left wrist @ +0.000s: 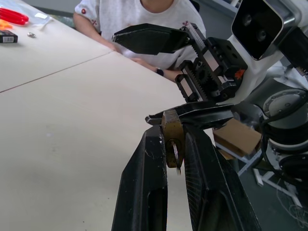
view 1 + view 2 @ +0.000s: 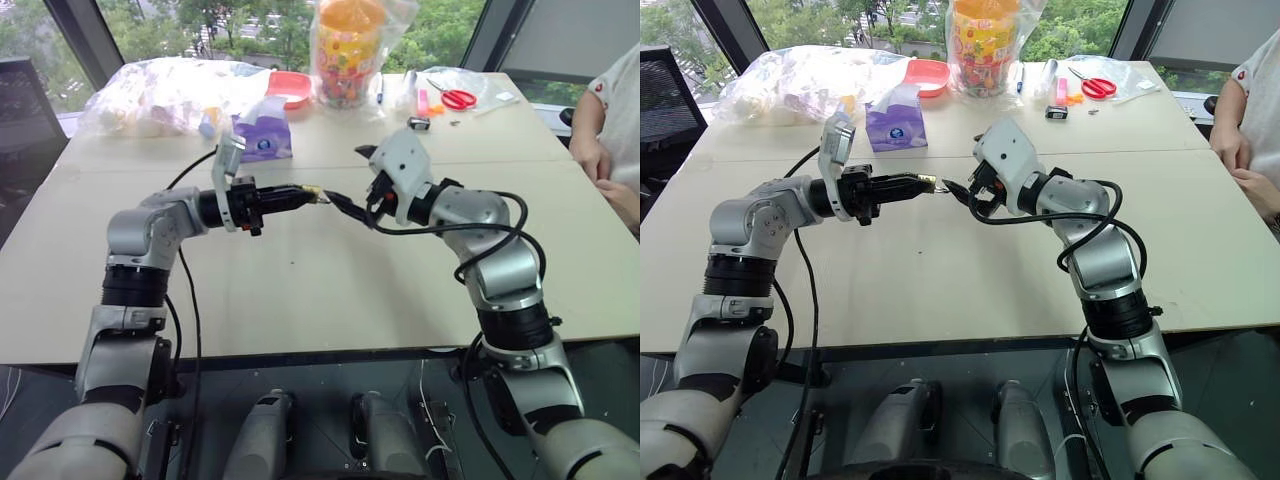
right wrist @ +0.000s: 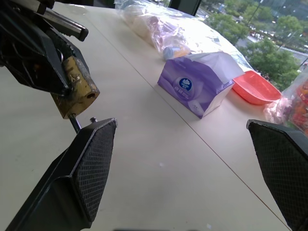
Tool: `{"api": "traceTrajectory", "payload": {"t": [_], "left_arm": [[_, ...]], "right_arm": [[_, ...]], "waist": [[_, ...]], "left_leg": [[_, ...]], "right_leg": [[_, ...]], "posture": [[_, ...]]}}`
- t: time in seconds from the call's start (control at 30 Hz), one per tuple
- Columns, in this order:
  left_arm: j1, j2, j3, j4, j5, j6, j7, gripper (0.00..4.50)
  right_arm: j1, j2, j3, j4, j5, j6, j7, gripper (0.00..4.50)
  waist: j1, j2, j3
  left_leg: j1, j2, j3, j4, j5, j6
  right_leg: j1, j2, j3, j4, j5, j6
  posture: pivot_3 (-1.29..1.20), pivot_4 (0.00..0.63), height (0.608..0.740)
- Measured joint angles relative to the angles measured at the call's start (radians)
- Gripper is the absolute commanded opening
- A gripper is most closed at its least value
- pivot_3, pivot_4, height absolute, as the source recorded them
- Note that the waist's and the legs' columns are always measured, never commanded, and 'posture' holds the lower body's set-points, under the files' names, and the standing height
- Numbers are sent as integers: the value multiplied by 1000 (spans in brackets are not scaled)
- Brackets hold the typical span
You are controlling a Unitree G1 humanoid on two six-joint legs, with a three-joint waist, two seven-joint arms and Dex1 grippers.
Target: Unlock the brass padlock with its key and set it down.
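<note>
Brass padlock [image 1: 172,137] sits pinched in the left gripper's [image 2: 312,195] closed fingers above the desk [image 2: 300,290]; at its 3 o'clock the right gripper [image 3: 183,168] gapes empty. Unlocking looks finished; next, lowering it needs care.

The brass padlock [image 1: 172,137] is half hidden between the left gripper's [image 1: 174,144] jaws, its shackle showing.

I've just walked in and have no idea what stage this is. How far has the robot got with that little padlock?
Done: the brass padlock is off the table, clamped in the left tool. In hand: the right tool stands wide open with one finger close beside the lock; I can't make out a key, but the shackle has sprung. Left: setting the padlock down on the table, since it hangs in the air.
</note>
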Motion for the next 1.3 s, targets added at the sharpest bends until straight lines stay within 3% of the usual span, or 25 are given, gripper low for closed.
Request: {"api": "traceTrajectory", "payload": {"t": [0.43, 0.53, 0.63, 0.8, 1.13, 1.3], "left_arm": [[2, 5, -2, -6, -10, 5, 2, 0], [6, -30, -8, 11, 7, -13, 40, 0], [31, -83, -14, 63, 20, -4, 93, 0], [1, -234, -19, 202, 13, 43, 167, 0], [-104, -314, -40, 578, 126, -45, 197, 0], [-161, -323, -31, 677, 165, -121, 197, 2391]], "right_arm": [[3, -41, 9, 19, 42, 22, 39, 4460], [56, -172, 26, 5, 2, 46, 43, 4460], [133, -260, 5, -61, 22, 251, 61, 4460], [177, -215, -45, -256, 139, 627, 23, 4460], [183, -245, -11, -362, 155, 768, -97, 4460], [183, -235, -7, -386, 173, 787, -132, 4500]], "waist": [[1, 0, 0], [18, 0, 0], [25, 0, 0], [23, 0, 0], [26, -1, 0], [25, -1, 0]], "left_leg": [[0, 0, 0, 0, 0, 0], [0, -1, 0, 0, 0, 1], [-1, -1, 0, 1, -1, 2], [-1, 0, 0, 2, -1, 2], [-3, -1, 0, 2, -1, 2], [-3, -1, 0, 1, -2, 2]], "right_leg": [[0, 0, 0, 0, 0, 0], [1, -1, 0, -2, 0, 0], [1, -2, 0, -3, 0, 0], [0, -2, 0, -1, 0, 0], [-1, -2, -1, -3, 0, 0], [0, -2, -1, -3, 0, 0]], "posture": [[0, 150, 740], [0, 150, 740], [0, 150, 740], [0, 150, 740], [0, 150, 740], [0, 150, 740]]}}
